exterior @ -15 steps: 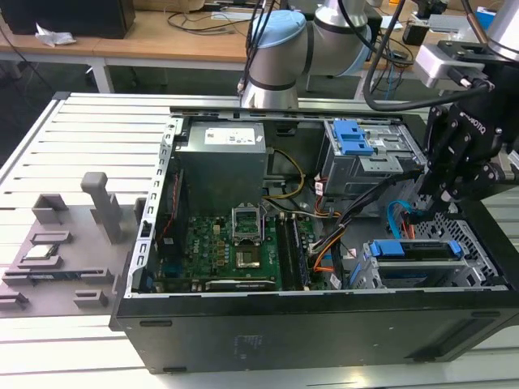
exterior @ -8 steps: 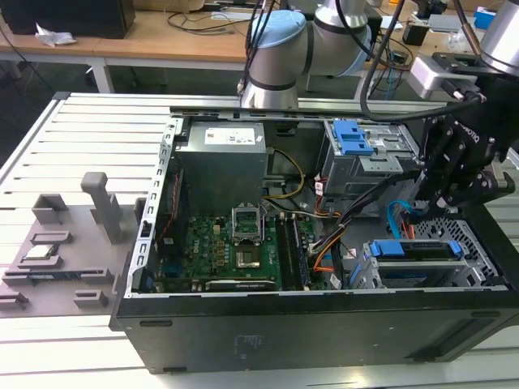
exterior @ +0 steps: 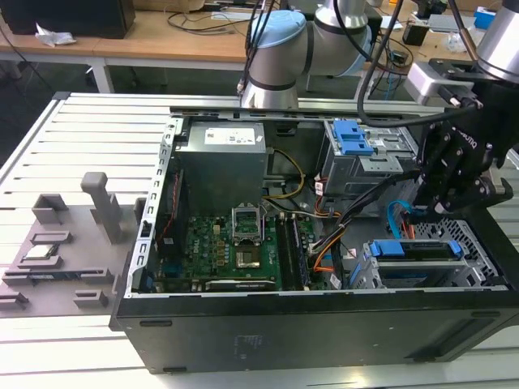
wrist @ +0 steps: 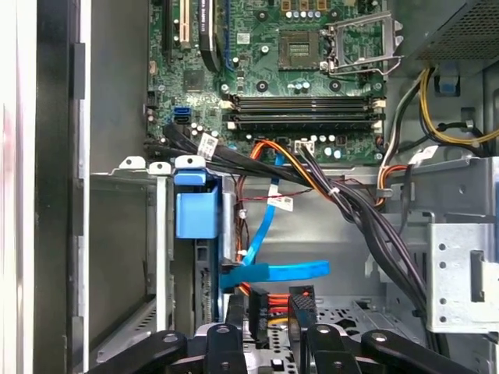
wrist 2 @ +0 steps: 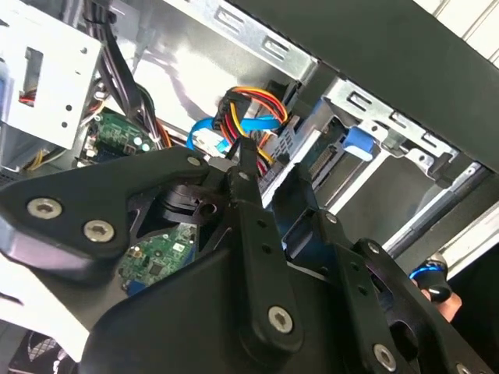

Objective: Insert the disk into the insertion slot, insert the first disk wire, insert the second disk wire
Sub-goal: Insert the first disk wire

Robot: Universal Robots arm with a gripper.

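Observation:
The disk [exterior: 422, 271], with its bright blue bracket [exterior: 412, 248], sits inside the insertion slot [exterior: 369, 275], the low grey cage at the case's corner on the exterior view's right. In the first wrist view the bracket [wrist: 195, 214] shows edge-on beside the cage wall [wrist: 160, 234]. My black gripper [exterior: 426, 212] hangs just above the disk's inner end. Its fingers [wrist: 234, 319] are open near a black plug [wrist: 260, 312] with red, orange and yellow wires [wrist 2: 249, 101]. A flat blue disk wire [wrist: 273, 271] runs across right by the plug toward the disk.
A taller grey cage with a blue latch [exterior: 353, 138] stands behind the gripper. Thick black cable bundles [wrist: 366, 226] cross from the green motherboard [exterior: 235, 247] to the drive area. The power supply box [exterior: 223, 154] fills the case's rear. A grey fixture [exterior: 61, 243] lies outside, on the exterior view's left.

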